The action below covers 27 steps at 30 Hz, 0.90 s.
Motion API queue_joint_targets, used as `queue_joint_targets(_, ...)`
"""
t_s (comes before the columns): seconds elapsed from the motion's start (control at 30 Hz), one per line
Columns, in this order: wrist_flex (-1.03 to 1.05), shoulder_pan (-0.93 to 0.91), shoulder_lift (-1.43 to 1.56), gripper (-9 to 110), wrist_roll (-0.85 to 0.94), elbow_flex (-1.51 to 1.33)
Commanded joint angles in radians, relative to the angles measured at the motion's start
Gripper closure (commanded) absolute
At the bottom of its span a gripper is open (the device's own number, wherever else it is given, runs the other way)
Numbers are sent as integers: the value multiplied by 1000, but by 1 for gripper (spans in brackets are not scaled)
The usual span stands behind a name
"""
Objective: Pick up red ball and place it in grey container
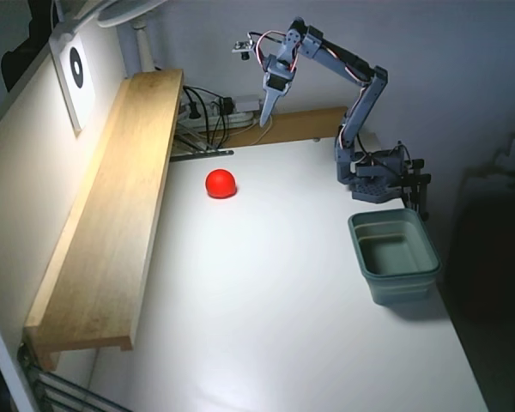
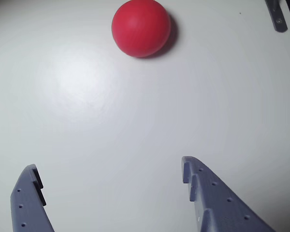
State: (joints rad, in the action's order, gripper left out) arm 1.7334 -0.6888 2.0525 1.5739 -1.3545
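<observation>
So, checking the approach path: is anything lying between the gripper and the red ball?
Nothing. In the wrist view only bare white table lies between the open gripper and the red ball.

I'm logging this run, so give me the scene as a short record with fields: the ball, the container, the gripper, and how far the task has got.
ball: red ball resting on the white table, free of any grip
container: grey container at the table's right edge in the fixed view, near the arm's base, nothing visible inside
gripper: gripper open, raised above the table, holding nothing; ball ahead of it in the wrist view
other: wooden shelf along the left side in the fixed view
progress: ball not yet picked up
</observation>
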Motion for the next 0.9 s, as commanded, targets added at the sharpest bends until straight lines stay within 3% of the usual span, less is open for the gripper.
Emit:
queue_joint_targets(0.0, 12, -17, 30, 63, -3, 30)
queue_joint_targets(0.23, 4, -17, 84, 63, -3, -96)
queue_joint_targets(0.87, -285, -17, 266, 63, -3, -563)
